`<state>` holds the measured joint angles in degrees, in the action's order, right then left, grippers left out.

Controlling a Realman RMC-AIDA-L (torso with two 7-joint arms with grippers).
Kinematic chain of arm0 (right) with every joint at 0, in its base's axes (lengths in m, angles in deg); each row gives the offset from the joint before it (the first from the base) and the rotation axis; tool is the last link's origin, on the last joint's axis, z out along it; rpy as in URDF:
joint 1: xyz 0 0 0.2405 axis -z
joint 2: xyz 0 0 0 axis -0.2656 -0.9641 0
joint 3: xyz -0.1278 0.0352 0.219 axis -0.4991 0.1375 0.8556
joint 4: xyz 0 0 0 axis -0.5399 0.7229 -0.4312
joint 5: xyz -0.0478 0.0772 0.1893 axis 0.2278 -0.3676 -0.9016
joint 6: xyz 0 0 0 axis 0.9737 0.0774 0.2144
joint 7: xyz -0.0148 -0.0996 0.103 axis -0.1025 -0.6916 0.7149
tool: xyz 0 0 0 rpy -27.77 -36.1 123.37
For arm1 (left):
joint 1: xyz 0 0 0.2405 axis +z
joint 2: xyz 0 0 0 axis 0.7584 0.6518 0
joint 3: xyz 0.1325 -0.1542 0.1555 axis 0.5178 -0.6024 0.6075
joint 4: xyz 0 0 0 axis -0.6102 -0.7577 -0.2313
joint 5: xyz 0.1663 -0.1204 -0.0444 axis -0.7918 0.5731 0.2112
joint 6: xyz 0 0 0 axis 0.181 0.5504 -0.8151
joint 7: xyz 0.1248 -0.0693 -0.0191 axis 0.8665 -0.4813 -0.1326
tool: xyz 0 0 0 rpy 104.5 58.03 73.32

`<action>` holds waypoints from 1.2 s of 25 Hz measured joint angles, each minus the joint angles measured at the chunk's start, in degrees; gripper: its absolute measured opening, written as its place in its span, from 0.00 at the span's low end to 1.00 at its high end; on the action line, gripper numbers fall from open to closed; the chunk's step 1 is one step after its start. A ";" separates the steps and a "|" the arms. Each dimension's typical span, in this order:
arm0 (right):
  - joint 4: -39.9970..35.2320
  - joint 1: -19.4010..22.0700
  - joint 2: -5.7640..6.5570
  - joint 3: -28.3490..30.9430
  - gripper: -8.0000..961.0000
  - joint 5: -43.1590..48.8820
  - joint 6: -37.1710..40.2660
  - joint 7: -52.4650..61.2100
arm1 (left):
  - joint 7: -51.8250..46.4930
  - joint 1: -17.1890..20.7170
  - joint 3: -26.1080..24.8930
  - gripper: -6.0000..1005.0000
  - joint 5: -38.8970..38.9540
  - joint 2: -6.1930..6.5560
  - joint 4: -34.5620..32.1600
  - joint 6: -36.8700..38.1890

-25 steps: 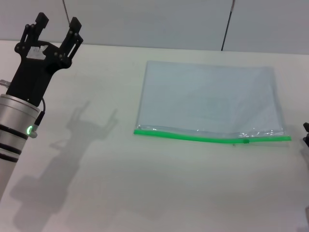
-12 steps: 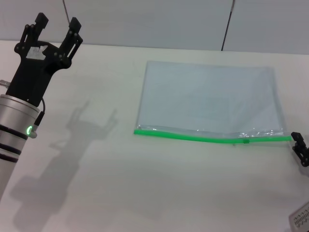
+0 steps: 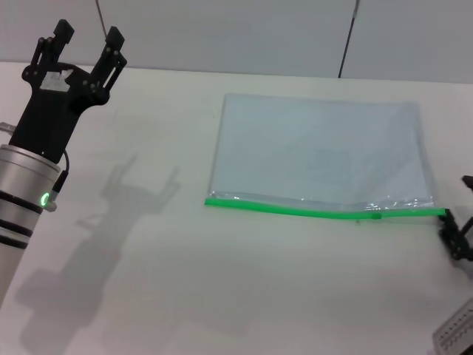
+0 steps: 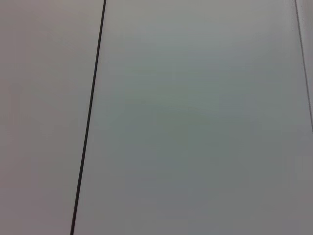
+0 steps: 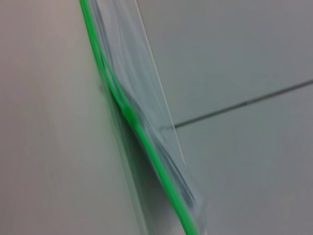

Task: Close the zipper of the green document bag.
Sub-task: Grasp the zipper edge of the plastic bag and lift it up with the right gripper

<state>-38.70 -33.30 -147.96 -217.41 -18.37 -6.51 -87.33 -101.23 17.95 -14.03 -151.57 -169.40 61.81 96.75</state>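
A: Item one, green document bag (image 3: pixel 321 151): flat on the white table (image 3: pixel 222 281), right of centre, its long green edge on the near side.

B: Zipper (image 3: pixel 325 212)?

A: Runs the whole near edge. Slider tab (image 3: pixel 375 216) sits toward the right end; the film beyond it, out to the right corner, looks rippled. The right wrist view shows the same green strip (image 5: pixel 142 137) close up, edge on.

B: Item two, left gripper (image 3: pixel 85 46)?

A: Raised over the far-left table, well apart from the bag, fingers spread wide with nothing between them. Its wrist camera sees only bare wall.

B: Right gripper (image 3: pixel 458 233)?

A: At the right border, just beside the bag's near right corner. Only partly in view; its fingers are open, cannot tell whether it touches the bag.
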 joint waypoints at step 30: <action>-4.55 -6.74 0.15 -1.14 0.79 0.00 -3.43 -10.33 | 0.00 -0.53 0.26 0.81 0.00 -0.09 0.33 0.00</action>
<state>-43.25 -40.04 -147.81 -218.55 -18.37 -9.95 -97.66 -101.22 17.42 -13.77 -151.57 -169.49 62.14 96.75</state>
